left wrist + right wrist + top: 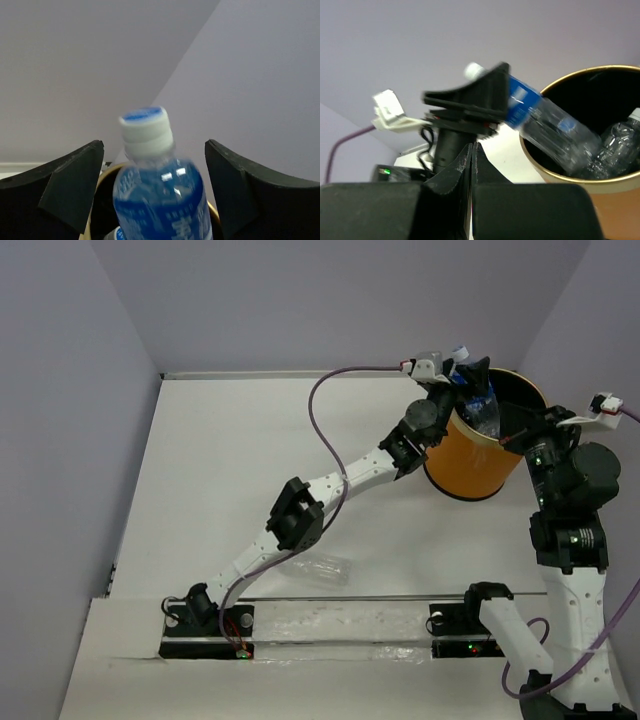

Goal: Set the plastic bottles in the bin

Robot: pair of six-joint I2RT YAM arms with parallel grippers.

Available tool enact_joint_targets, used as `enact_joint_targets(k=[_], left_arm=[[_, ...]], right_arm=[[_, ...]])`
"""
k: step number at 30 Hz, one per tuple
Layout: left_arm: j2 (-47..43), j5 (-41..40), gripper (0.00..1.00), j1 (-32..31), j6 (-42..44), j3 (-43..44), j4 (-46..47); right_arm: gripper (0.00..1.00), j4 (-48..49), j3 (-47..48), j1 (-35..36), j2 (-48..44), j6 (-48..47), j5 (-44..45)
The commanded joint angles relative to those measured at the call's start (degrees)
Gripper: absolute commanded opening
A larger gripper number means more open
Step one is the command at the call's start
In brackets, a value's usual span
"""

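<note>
The orange bin (pixel 468 468) stands at the far right of the table. My left gripper (pixel 470 375) is over its far-left rim, jaws open wide. The blue-label bottle (pixel 482 405) lies between the jaws without touching them (pixel 160 200). It is tilted, with its base inside the bin and its white cap (pixel 145 130) pointing out. The right wrist view shows it leaning on the rim (pixel 555 127), with other clear bottles (pixel 620 145) inside the bin (pixel 555 175). A clear bottle (pixel 325 568) lies on the table under the left arm. My right gripper (pixel 472 146) is shut and empty, over the bin's near-right rim.
Grey walls close in the table at the back and on both sides. A metal rail (pixel 400 597) runs across the near edge between the arm bases. A purple cable (pixel 325 430) loops above the left arm.
</note>
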Motion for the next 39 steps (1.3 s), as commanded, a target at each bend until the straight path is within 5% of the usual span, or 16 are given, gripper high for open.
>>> enact_joint_targets(k=[1,5,9,15,20,22,27,35,39], left_arm=[[0.36,0.13,0.99,-1.22,6.95,1.25,7.98],[-5.35,1.63,0.99,-1.48,11.16,-6.04,9.47],[-14.57,2.69,0.99,-1.39,18.2,-15.7,10.62],[-36.53,-0.2,0.99,-0.52,19.88,-35.01,9.57],[-57.72,-4.6,0.99,2.2,13.12,-53.12,0.71],[-63.43,-6.09,0.99,4.14,9.52,-57.62,-3.77],[-81.54,-6.71,0.99,7.74,0.2,-71.25,-21.86],[-102.62,-13.55,0.99,11.17,-2.44,-81.8,-54.38],[-108.54,-16.81,0.99,12.31,-2.53,-90.32,-57.67]], right_arm=[[0.0,1.8,4.29,-0.04,1.01,-0.7,0.58],[0.01,1.1,5.7,-0.04,2.59,-3.43,4.7],[0.23,-0.48,9.12,-0.04,4.88,-6.15,3.59],[0.57,-2.24,9.49,-0.04,8.57,-8.44,-17.82],[0.77,-2.42,6.59,1.71,12.52,-8.35,-29.27],[0.84,-2.07,6.23,6.09,14.46,-9.67,-28.51],[0.92,-5.49,9.39,29.89,26.14,-16.35,-17.27],[0.99,-8.21,5.18,42.92,39.67,-23.81,-11.19],[1.0,-10.76,7.8,50.22,49.77,-26.54,-8.65]])
